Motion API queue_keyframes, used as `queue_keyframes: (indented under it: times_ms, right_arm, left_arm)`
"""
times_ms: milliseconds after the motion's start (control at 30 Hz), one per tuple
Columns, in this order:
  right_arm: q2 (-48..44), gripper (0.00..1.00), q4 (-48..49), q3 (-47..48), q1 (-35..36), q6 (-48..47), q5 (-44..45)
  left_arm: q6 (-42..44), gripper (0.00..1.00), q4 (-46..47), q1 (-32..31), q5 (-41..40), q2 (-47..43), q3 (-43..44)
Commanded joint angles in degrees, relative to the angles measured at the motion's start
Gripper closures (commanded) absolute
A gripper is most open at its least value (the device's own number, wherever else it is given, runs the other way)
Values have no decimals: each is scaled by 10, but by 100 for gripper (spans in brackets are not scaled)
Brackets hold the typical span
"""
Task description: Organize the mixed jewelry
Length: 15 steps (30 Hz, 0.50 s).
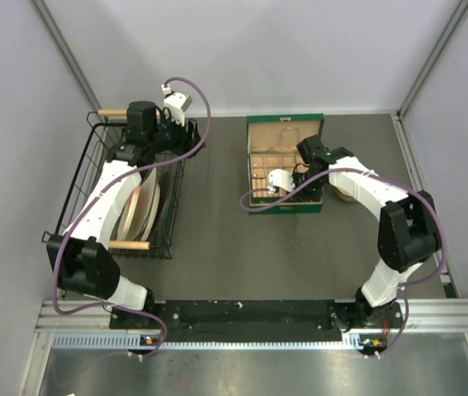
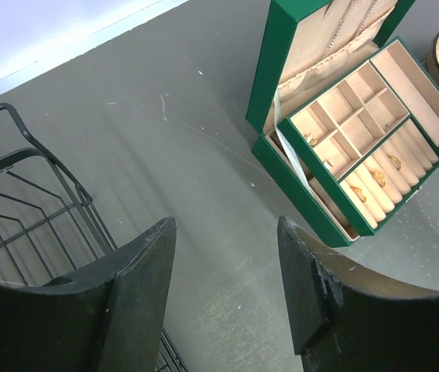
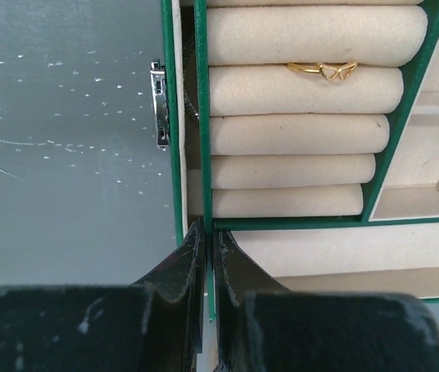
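From above, your left arm (image 1: 118, 194) reaches far over the wire basket (image 1: 81, 177) on the left side of the table (image 1: 217, 247). Your right arm (image 1: 366, 186) bends in from the right to the near side of the open green box (image 1: 283, 132). The box sits far back, a little right of the middle. The jewelry is too small to see from here.

In the left wrist view, your left gripper (image 2: 227, 232) is open wide and holds nothing. The basket is just to its left. The box is well apart, off to the right. Small gold rings (image 2: 378, 178) lie in the box's tray (image 2: 424, 85). Some sit in the rolls and some in the little square parts.

In the right wrist view, your right gripper (image 3: 210, 232) is closed tight, with its tips at the corner of the tray's green wall. You cannot tell if it pinches the wall. One thin gold ring (image 3: 324, 70) is tucked between two soft rolls (image 3: 296, 132), ahead of the tips and a bit to the right. It does not touch them.
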Motion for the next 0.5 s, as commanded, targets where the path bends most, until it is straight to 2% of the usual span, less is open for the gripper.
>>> queue_keyframes:
  times_ms: [0, 467]
  right_arm:
    - [-30, 100, 21, -7, -8, 8, -8]
    - [-88, 100, 39, -31, -12, 33, 1]
  left_arm:
    - [1, 40, 22, 2, 9, 7, 15]
    - [-1, 40, 27, 2, 14, 11, 13]
